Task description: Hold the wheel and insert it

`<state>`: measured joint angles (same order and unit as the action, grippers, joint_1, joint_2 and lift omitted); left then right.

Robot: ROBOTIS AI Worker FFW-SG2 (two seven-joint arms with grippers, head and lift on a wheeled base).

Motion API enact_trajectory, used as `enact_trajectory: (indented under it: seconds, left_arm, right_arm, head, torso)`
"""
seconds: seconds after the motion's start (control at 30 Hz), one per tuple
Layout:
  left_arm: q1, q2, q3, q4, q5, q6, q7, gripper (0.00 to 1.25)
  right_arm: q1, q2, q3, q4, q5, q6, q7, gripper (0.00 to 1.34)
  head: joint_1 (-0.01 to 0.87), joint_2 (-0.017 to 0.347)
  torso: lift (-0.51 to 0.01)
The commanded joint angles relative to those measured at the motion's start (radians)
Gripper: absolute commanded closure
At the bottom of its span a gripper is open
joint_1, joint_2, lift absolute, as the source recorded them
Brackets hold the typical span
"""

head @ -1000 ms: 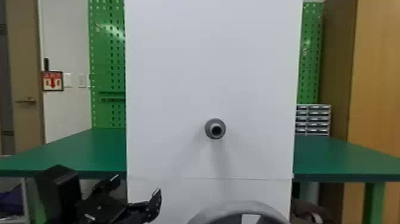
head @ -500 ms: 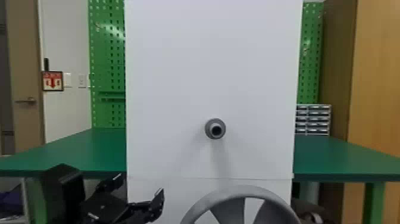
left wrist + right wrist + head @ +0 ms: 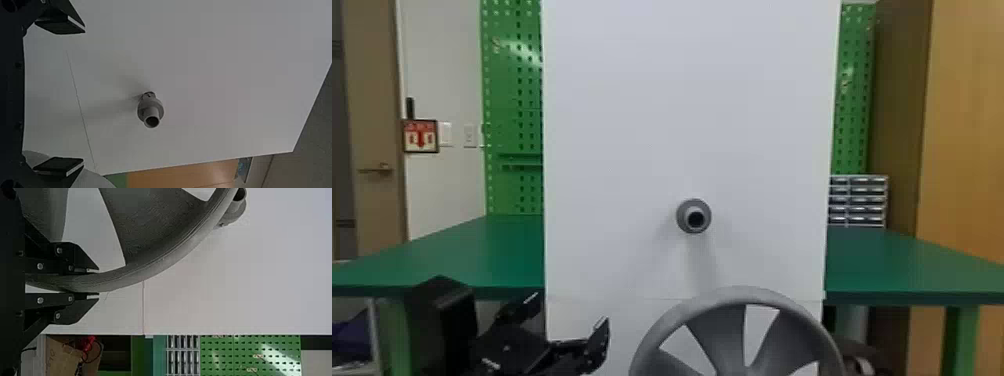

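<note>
Higher than in the earlier frames, the wheel point(image 3: 724, 335) has come up at the near edge of the scene, its spokes and more of its rim showing, while the left gripper point(image 3: 567, 312) has barely shifted. The wheel stands roughly upright in front of the white panel point(image 3: 632, 125), below the grey peg point(image 3: 694, 216) and a little to its right, well short of being seated on it. The right wrist view catches the right gripper point(image 3: 96, 283) closed on the wheel's rim, one black finger on each side. The left gripper waits at near left, its fingers spread wide with nothing between them; its own wrist view looks past them to the peg. The peg juts from the panel toward the near side, its hollow end facing out and a shadow falling beneath it. Behind the panel, a green table point(image 3: 482, 250) extends to left and right. Green pegboard point(image 3: 512, 100) rises at the far side, with small drawers point(image 3: 859, 200) on the right beside a wooden cabinet point(image 3: 967, 125). A door point(image 3: 372, 125) and a red-and-white sign point(image 3: 421, 136) mark the far left.
</note>
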<state>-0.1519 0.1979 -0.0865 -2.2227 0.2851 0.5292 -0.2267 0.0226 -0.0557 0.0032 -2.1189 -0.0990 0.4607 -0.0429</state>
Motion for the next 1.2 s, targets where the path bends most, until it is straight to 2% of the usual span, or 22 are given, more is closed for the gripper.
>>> enact_trajectory:
  seconds: [0.0, 0.6, 1.17]
  left_arm:
    - [0.000, 0.000, -0.001, 0.000, 0.000, 0.000, 0.000, 0.10]
    - [0.000, 0.000, -0.003, 0.000, -0.003, 0.000, 0.000, 0.10]
    - [0.002, 0.002, -0.006, 0.000, -0.007, 0.000, 0.000, 0.10]
  right_arm:
    - [-0.015, 0.004, 0.000, -0.010, -0.007, 0.021, 0.000, 1.20]
    - [-0.131, 0.010, 0.014, -0.042, -0.016, 0.170, 0.000, 1.20]
    - [-0.210, 0.020, 0.017, -0.055, -0.005, 0.219, 0.000, 1.20]
  head:
    - [0.097, 0.015]
    - [0.097, 0.015]
    - [0.097, 0.015]
  torso:
    - [-0.442]
    - [-0.442]
    - [-0.442]
